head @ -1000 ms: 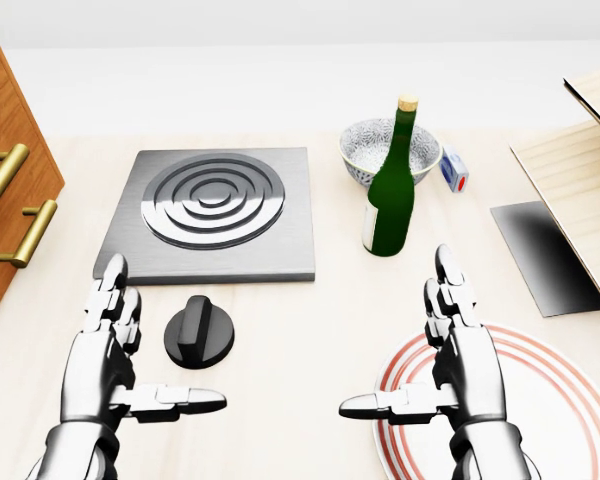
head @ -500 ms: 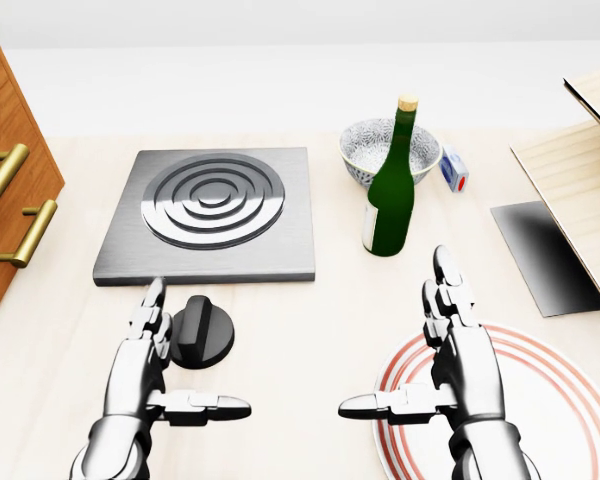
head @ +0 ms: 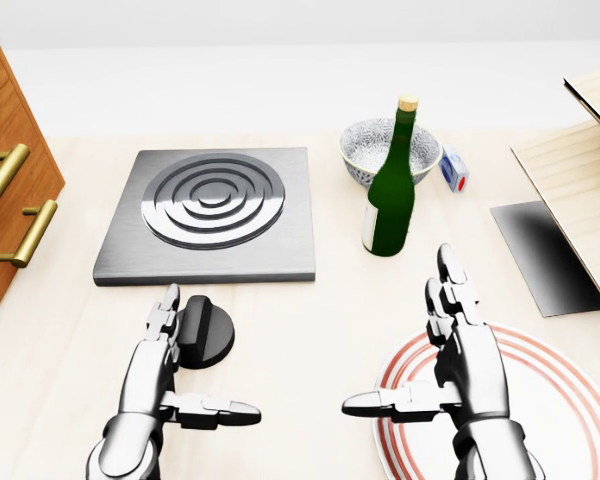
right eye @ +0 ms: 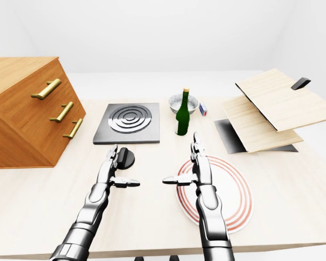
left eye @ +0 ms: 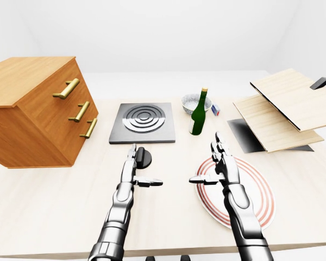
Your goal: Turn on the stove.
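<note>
Open left hand [head: 155,385] beside, perhaps touching, stove knob [head: 202,332].

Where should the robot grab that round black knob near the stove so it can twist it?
Probably by the raised bar across the top of the black knob. That ridge stands up from the flat round base, so fingers can pinch its two long sides. The open left hand is right beside it, so coming down from above looks easiest, keeping clear of the stove.
</note>
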You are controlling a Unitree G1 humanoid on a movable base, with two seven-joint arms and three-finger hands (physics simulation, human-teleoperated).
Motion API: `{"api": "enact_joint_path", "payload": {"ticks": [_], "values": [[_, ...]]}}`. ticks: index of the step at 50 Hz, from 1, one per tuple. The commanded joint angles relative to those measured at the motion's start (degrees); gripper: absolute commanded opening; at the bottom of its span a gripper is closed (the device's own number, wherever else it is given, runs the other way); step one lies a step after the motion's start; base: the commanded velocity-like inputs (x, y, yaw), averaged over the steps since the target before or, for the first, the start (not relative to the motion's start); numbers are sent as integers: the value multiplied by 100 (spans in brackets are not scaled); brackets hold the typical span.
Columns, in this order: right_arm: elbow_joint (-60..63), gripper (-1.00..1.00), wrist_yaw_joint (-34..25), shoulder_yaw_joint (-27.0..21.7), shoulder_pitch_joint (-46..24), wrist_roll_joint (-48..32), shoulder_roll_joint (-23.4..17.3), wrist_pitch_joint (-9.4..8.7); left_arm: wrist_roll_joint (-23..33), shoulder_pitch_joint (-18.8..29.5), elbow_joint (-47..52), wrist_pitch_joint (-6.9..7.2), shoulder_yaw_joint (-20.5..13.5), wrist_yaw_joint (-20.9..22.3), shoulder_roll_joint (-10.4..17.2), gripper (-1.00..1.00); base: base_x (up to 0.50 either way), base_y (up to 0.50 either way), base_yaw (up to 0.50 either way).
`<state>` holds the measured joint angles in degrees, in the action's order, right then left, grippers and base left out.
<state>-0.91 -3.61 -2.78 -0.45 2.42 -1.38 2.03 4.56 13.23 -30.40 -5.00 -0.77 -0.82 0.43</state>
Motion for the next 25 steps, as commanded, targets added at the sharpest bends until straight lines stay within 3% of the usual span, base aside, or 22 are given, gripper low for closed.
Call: {"api": "enact_joint_path", "payload": {"ticks": [1, 4, 11, 14, 21, 25], "values": [[121, 100, -16, -61, -3, 74, -22, -112, -136, -7, -1060, 0, 373, 325, -492, 100, 1, 0, -1], [163, 100, -20, -73, 8, 89, -26, -141, -117, -195, -639, 0, 472, 265, -536, 100, 0, 0, 0], [549, 100, -81, -248, 32, 309, -88, -470, -145, -960, 454, 65, 900, 226, -708, 100, 0, 0, 0], [608, 100, -86, -280, 39, 343, -93, -511, -45, -1187, 363, 0, 1086, 149, -738, 100, 0, 0, 0], [657, 100, -81, -307, 39, 373, -93, -547, -37, -1534, 501, 24, 1264, 190, -711, 100, 0, 0, 0], [666, 100, -68, -287, 58, 350, -85, -533, -91, -1701, 902, 292, 1409, 211, -704, 100, 0, 0, 0]]}}
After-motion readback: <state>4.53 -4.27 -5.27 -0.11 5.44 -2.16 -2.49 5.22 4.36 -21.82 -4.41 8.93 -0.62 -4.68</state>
